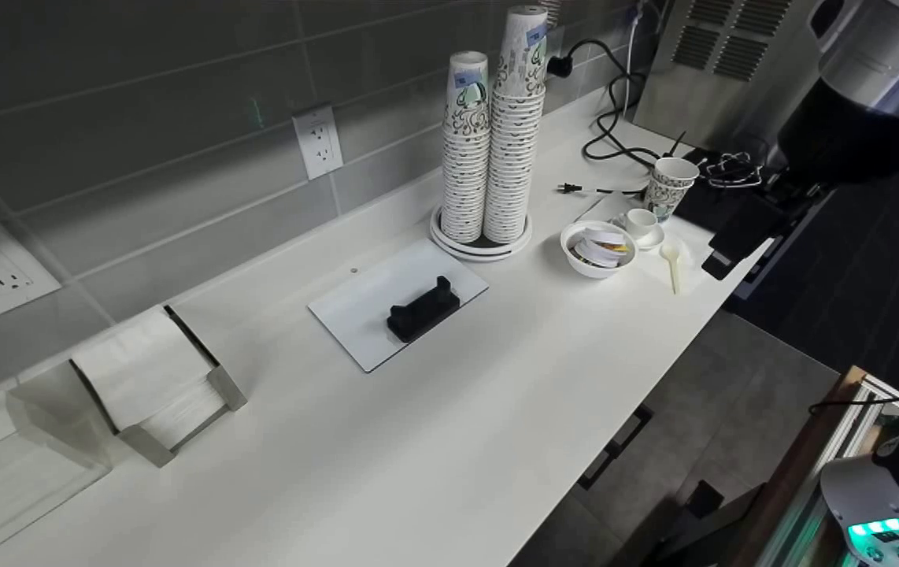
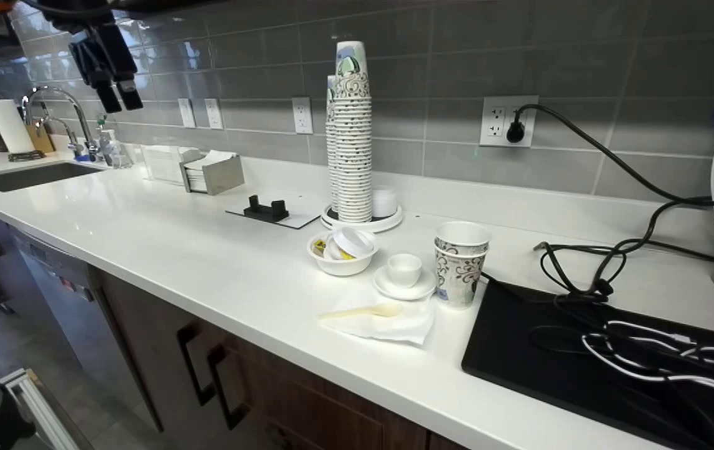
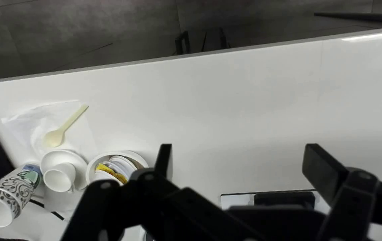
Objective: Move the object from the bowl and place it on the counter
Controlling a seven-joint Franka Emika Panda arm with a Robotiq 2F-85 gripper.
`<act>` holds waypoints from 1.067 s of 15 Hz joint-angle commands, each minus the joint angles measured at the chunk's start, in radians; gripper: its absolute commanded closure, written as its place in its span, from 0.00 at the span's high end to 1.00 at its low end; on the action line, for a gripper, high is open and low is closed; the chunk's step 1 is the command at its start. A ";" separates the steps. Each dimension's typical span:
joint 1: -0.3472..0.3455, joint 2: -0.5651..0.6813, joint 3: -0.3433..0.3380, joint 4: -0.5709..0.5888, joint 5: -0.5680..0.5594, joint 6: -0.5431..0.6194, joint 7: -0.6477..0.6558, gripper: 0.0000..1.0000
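A white bowl (image 1: pixel 595 272) stands on the white counter (image 1: pixel 449 441); the bowl also shows in an exterior view (image 2: pixel 342 267) and in the wrist view (image 3: pixel 90 169). It holds several white round lids or cups (image 2: pixel 352 242) (image 3: pixel 124 164) and a yellow packet (image 3: pixel 110 172). Which of these is the task's object I cannot tell. My gripper (image 3: pixel 237 150) is open and empty, high above the counter. In the wrist view the bowl lies left of the left finger, partly hidden by it. The gripper also shows in both exterior views (image 1: pixel 721 264) (image 2: pixel 122 103), apart from everything.
Beside the bowl are a small white cup on a saucer (image 2: pixel 404 275), paper cups (image 2: pixel 459 269) and a spoon (image 2: pixel 363 311) on a napkin. Tall cup stacks (image 1: pixel 508 165) stand behind. A black holder (image 1: pixel 423 311) sits on a white plate; a napkin dispenser (image 1: pixel 158 386) stands farther along.
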 commanded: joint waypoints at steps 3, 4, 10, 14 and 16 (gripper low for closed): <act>0.005 0.009 -0.010 0.001 -0.034 0.005 -0.029 1.00; -0.003 0.017 -0.016 -0.002 -0.072 0.000 -0.060 1.00; -0.036 0.045 -0.077 -0.062 -0.362 0.037 -0.224 1.00; -0.033 0.103 -0.160 -0.124 -0.466 0.149 -0.345 1.00; -0.040 0.139 -0.194 -0.141 -0.508 0.207 -0.400 1.00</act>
